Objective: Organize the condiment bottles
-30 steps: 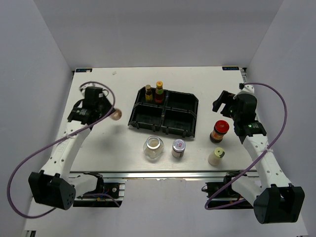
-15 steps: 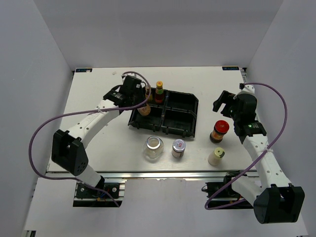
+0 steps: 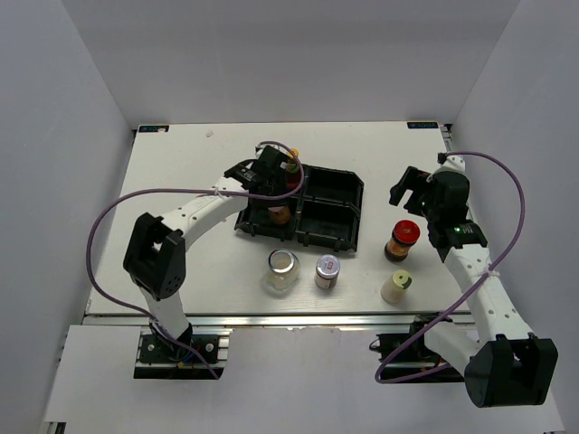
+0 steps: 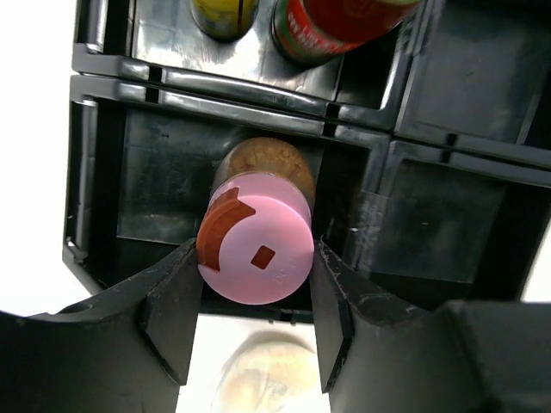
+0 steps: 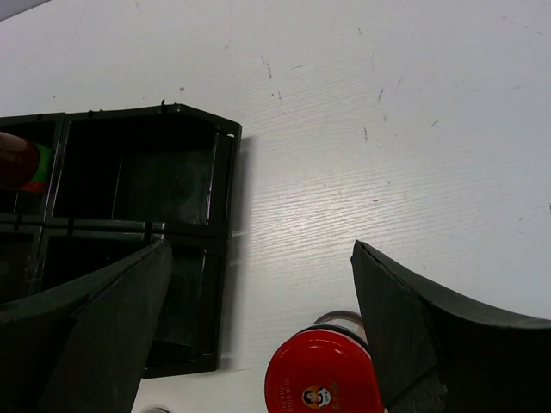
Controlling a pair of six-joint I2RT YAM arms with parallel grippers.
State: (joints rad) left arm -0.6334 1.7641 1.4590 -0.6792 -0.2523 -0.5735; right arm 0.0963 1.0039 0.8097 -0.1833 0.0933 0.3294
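left pincer (image 4: 256, 256): clenched on the pink-capped bottle (image 4: 263, 168), a small round brown-bodied container; its two dark fingers (image 4: 172, 301) press opposite sides of the cap, parted only by the cap's width

pink-capped bottle: in or just over the near-left compartment of the black four-compartment plastic tray (image 3: 348, 185); whether its base touches the tray floor I cannot tell

handling: probably light and stiff; the cap looks smooth, so likely a little slippery; the hold on the cap's flanks seems sound, though a grip lower on the body would steady it more; being slim, it may topple if let go before it stands

far-left compartment of the tray: the slim dark bottle with a yellowish label (image 4: 222, 9) and the slim dark bottle with a red label (image 4: 336, 21), side by side, just beyond the held one

right pincer (image 5: 260, 249): released, spread wide, holding nothing; it hovers right of the tray over the white surface (image 3: 181, 163)

red-lidded jar (image 3: 403, 237): right of the tray, just nearer the robot than the right pincer; likely glass, so heavier and breakable; best taken across the lid or body

cream bottle (image 3: 396, 287): right of the tray, nearer than the red-lidded jar

silver-lidded jar (image 3: 327, 269) and clear glass jar (image 3: 281, 268): side by side on the surface, just near of the tray's near edge
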